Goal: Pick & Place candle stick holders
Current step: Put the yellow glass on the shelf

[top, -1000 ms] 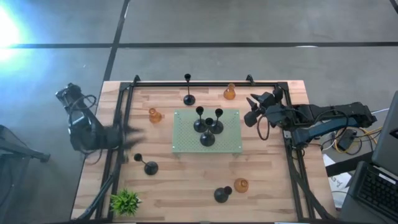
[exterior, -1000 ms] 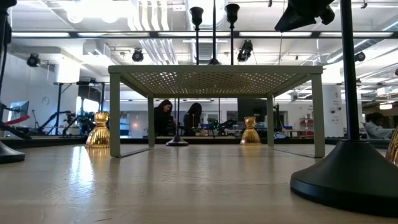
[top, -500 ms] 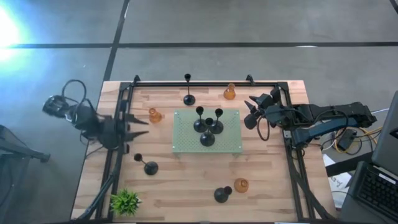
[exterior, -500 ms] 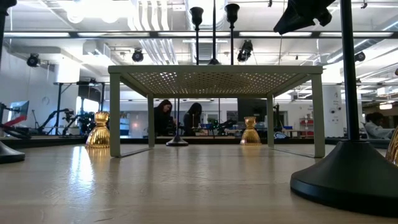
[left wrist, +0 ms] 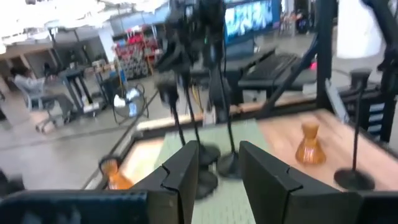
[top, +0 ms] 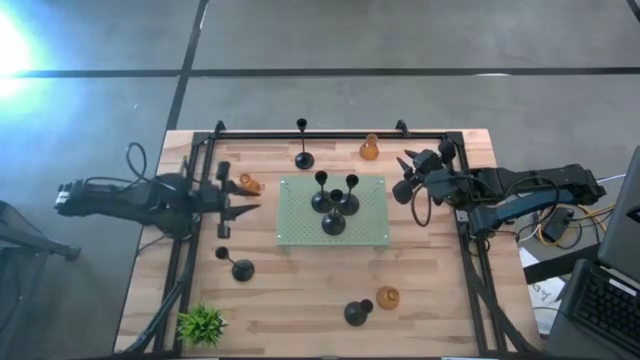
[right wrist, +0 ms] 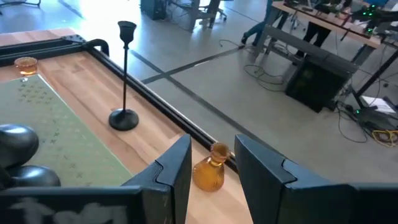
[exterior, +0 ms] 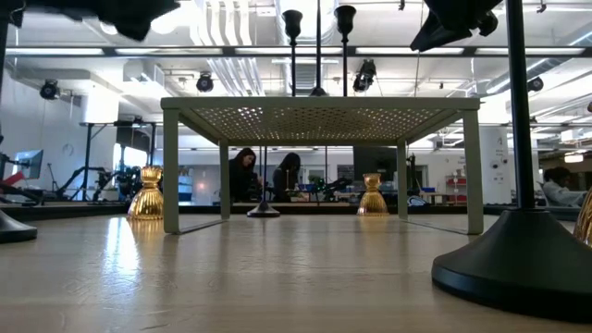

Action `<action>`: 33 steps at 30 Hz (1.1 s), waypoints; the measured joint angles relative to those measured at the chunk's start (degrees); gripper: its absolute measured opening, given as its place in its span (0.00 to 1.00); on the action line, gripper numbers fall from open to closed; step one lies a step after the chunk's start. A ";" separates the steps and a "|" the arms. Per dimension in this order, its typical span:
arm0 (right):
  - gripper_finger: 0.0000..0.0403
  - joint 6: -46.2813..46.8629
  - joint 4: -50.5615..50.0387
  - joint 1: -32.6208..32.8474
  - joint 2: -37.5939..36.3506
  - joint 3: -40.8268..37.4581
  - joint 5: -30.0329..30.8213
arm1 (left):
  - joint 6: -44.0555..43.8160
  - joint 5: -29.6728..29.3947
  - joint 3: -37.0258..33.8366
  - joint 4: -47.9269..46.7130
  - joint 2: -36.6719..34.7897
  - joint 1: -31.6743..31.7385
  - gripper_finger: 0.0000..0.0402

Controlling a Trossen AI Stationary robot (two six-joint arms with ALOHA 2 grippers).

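Three black holders (top: 333,205) stand on their round bases on the pale green mat (top: 370,230), a raised perforated stand. Other black holders stand on the table at the far edge (top: 302,158), near left (top: 240,268) and near edge (top: 355,313). Amber glass holders stand far right (top: 370,150), left of the mat (top: 248,184) and near edge (top: 388,297). My left gripper (top: 243,200) is open and empty just left of the mat, beside the left amber holder. My right gripper (top: 402,175) is open and empty just right of the mat, above the table.
A small green plant (top: 202,325) stands at the near left corner. A black rail frame (top: 310,132) runs along the far edge and both sides of the table. Bare wood lies between the mat and the near edge.
My left gripper, already over the table's left side, has moved a little toward the far edge and slightly right, next to the amber holder. No holder has moved.
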 joint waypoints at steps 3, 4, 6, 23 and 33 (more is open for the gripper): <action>0.31 0.10 -0.02 -0.21 0.02 -0.01 0.01 | -1.31 0.09 -3.26 1.03 -2.42 1.10 0.30; 0.31 0.12 -0.02 -0.33 0.02 -0.02 0.00 | -1.80 0.09 -4.13 2.04 -3.32 1.29 0.30; 0.32 0.14 -0.01 -0.37 0.02 -0.09 0.03 | -2.71 0.07 -5.97 2.09 -4.90 1.44 0.30; 0.33 1.49 0.01 -5.04 0.02 -0.56 -0.01 | -5.84 -6.55 -17.30 4.52 -15.53 1.98 0.30; 0.32 4.39 0.00 -10.63 0.02 -3.85 -0.06 | -10.52 -9.48 -22.61 4.67 -17.72 2.18 0.30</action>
